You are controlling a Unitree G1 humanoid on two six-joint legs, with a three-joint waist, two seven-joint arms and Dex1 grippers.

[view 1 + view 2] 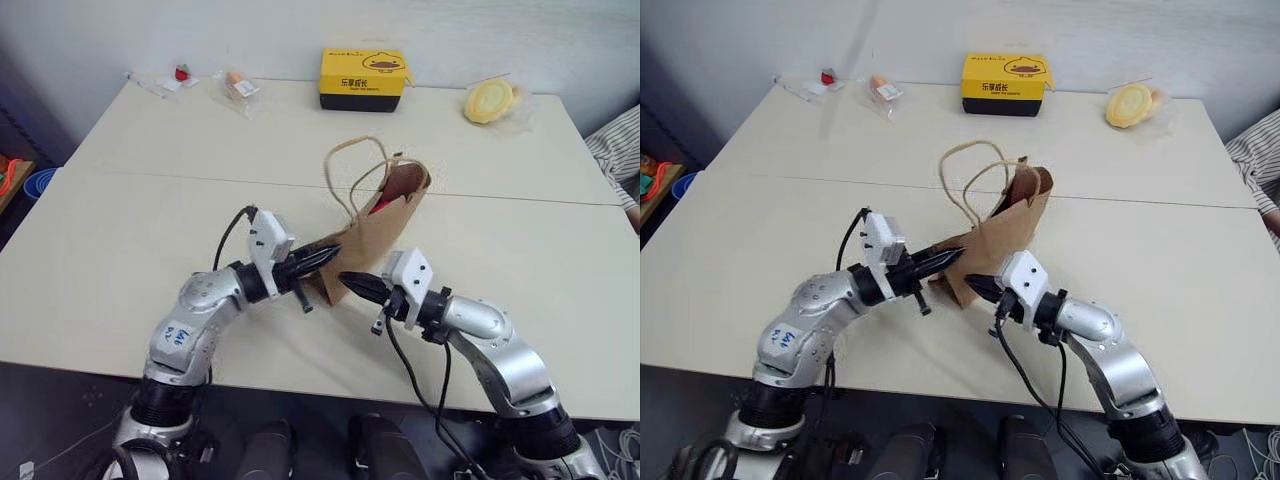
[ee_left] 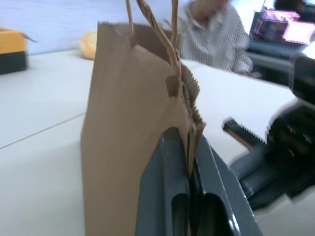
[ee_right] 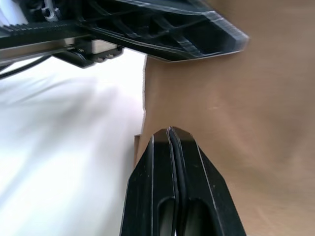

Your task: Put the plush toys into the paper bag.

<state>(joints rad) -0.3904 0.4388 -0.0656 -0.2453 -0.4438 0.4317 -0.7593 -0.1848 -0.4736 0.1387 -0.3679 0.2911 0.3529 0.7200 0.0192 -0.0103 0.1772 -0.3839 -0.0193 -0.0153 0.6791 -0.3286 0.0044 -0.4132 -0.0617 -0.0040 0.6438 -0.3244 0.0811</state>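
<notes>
Inside the paper bag red plush shows; left jaws pinch its edge, right jaws together.

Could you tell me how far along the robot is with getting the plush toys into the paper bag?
Something red shows inside the paper bag, apparently the red toy. The left gripper is shut on the bag's edge; the right gripper is shut beside the bag. An orange item sits wrapped at the far edge, possibly the remaining toy.

Bag: matt brown kraft paper, twisted cord handles; surface: smooth matt cream laminate; box: yellow-black card; claw fingers: dark matt plastic.
</notes>
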